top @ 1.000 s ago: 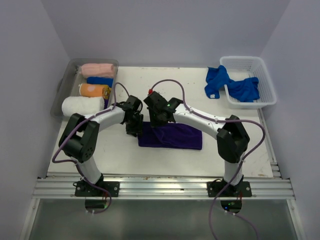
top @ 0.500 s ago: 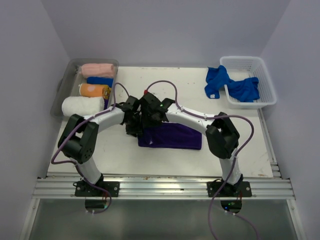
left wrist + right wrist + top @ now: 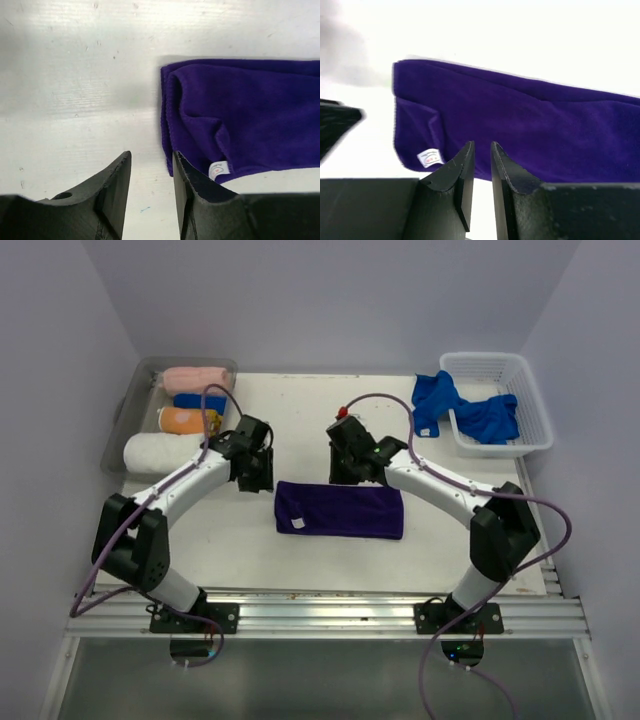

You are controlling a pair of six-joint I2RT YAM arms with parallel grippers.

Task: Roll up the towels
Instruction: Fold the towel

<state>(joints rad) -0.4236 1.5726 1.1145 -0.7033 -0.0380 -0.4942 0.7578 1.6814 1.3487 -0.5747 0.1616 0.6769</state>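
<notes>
A purple towel (image 3: 340,510) lies folded in a flat strip on the white table, its white label near the left front corner. My left gripper (image 3: 257,477) is just past the towel's left end, open and empty. In the left wrist view the gripper (image 3: 151,160) is over bare table and the towel (image 3: 245,110) lies to the right. My right gripper (image 3: 345,470) is just behind the towel's far edge. In the right wrist view the gripper (image 3: 481,147) has its jaws a narrow gap apart with nothing between them, above the towel (image 3: 530,125).
A clear bin (image 3: 125,410) at the far left holds rolled towels: pink (image 3: 195,378), blue (image 3: 200,400), orange (image 3: 187,421), white (image 3: 165,451). A white basket (image 3: 535,405) at the far right holds blue towels (image 3: 487,418); one blue towel (image 3: 432,400) hangs out onto the table.
Both grippers have drawn back from the towel's left end: the left one to the left, the right one to the right and back. The towel now lies flat and uncovered.
</notes>
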